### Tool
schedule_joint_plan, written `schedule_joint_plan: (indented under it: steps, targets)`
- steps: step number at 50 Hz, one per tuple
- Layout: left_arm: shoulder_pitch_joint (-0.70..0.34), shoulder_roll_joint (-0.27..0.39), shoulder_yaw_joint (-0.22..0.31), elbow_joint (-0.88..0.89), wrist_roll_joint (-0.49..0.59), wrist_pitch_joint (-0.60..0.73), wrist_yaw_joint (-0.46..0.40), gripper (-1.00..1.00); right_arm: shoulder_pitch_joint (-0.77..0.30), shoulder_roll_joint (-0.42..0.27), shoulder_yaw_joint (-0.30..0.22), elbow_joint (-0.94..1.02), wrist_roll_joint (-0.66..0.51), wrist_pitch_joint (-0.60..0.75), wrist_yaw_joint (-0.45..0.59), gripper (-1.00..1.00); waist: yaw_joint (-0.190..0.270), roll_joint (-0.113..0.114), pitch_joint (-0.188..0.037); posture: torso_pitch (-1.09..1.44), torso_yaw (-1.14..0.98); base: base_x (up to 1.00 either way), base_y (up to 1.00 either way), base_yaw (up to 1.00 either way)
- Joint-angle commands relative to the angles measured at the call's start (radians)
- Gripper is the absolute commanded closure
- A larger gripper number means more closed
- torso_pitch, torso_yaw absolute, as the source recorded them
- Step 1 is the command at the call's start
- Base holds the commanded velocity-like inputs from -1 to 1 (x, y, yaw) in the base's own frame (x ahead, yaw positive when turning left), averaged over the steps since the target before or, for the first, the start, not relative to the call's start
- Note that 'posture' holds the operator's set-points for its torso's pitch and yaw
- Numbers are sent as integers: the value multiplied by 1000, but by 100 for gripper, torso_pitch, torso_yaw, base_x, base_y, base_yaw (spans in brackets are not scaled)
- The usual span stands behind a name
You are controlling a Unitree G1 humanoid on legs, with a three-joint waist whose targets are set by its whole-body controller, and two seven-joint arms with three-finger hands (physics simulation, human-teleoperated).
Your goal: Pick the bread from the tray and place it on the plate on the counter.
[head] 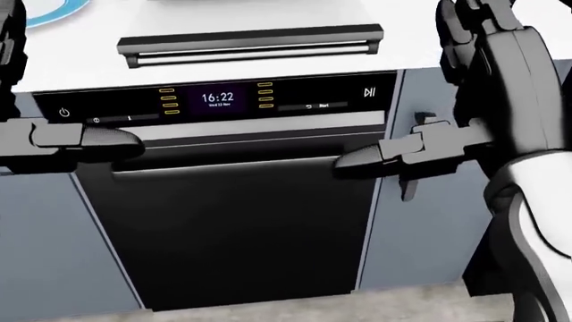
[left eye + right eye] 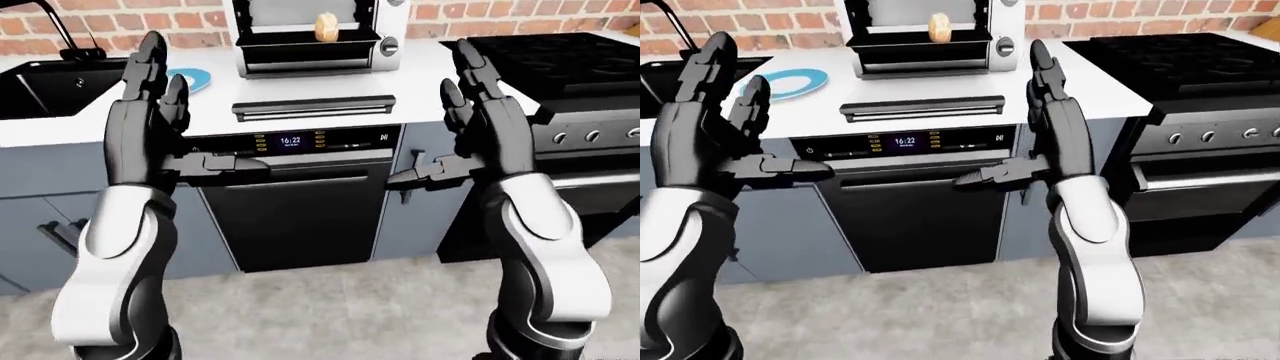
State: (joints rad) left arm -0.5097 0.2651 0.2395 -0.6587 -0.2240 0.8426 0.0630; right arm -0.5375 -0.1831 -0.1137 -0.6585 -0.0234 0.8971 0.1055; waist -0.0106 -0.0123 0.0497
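Dishwasher [image 1: 233, 221] fills centre; plate [image 1: 55, 13] at eleven o'clock; right hand [image 1: 465, 94] spread at three.
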Motion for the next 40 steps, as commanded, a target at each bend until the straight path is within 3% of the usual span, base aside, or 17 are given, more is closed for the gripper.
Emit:
schedule_joint_plan:
  steps: [1, 4, 7, 8, 9, 11, 19, 24, 25, 26, 30, 33, 35, 37, 38, 39, 40]
  targets:
    - [-29, 21, 17, -17, -9, -20, 6, -100, -45, -8, -1, -26, -3, 3, 2, -100, 6, -17, -24, 0, 0, 26, 14, 0]
    - [-51, 36, 33, -16, -30, -8, 15, -100, -81, -21, -10, -28, -3, 28, 6, -100, 3, -1, -30, 0, 0, 26, 6, 0]
    - [-69, 54, 39, -11, -42, -9, 25, -100, -111, -32, -19, -36, 0, 44, 4, -100, -7, 52, -11, 0, 0, 26, 2, 0]
    - [-75, 59, 41, -10, -47, -10, 30, -100, -116, -34, -20, -36, 3, 46, 3, -100, -7, 85, -19, 0, 0, 26, 2, 0]
    - [-90, 64, 45, -9, -56, -2, 38, -100, -129, -44, -16, -41, 1, 54, 6, -100, 0, 83, -35, 0, 0, 35, 0, 0]
    - [-101, 76, 47, -11, -64, 1, 47, -100, -157, -46, -26, -50, 12, 79, 3, -100, 1, 94, -9, 0, 0, 38, 0, 0]
    - [-117, 113, 68, -24, -105, 23, 74, -100, -197, -65, -20, -55, 19, 103, 1, -100, 23, 36, -11, 0, 0, 38, 0, 0]
    - [-146, 140, 80, -22, -127, 41, 81, -100, -233, -79, -26, -72, 23, 143, 7, -100, 39, -42, -37, 0, 0, 38, 0, 0]
    - [-164, 147, 90, -15, -138, 48, 88, -100, -242, -90, -29, -74, 23, 151, 12, -100, 25, -24, -23, 0, 0, 34, 0, 0]
    - [-167, 155, 88, -13, -141, 45, 92, -100, -246, -93, -32, -75, 26, 157, 14, -100, 29, -42, -15, 0, 0, 34, 0, 0]
    - [-177, 175, 89, -10, -159, 45, 98, -100, -272, -116, -42, -85, 27, 186, 19, -100, 14, -17, -18, 0, 0, 27, 0, 0]
    - [-191, 196, 103, -15, -175, 58, 105, -100, -298, -127, -46, -98, 29, 211, 21, -100, 6, 14, -4, 0, 0, 23, 0, 0]
    - [-198, 207, 111, -20, -190, 67, 113, -100, -304, -132, -39, -103, 28, 204, 23, -100, 2, 50, -14, 0, 0, 18, 0, 0]
    - [-194, 216, 114, -26, -198, 68, 120, -100, -309, -136, -33, -108, 24, 206, 25, -100, -3, 98, -49, 0, 0, 18, 0, 0]
    - [-186, 215, 113, -33, -202, 68, 123, -100, -304, -141, -34, -107, 18, 195, 27, -100, 6, 87, -23, 0, 0, 16, 0, 0]
    - [-183, 217, 116, -36, -205, 68, 126, -100, -302, -142, -37, -104, 16, 194, 29, -100, -1, 104, -12, 0, 0, 16, 0, 0]
    - [-186, 220, 121, -36, -211, 70, 130, -100, -306, -143, -37, -106, 14, 198, 31, -100, 6, 96, -13, 0, 0, 13, 0, 0]
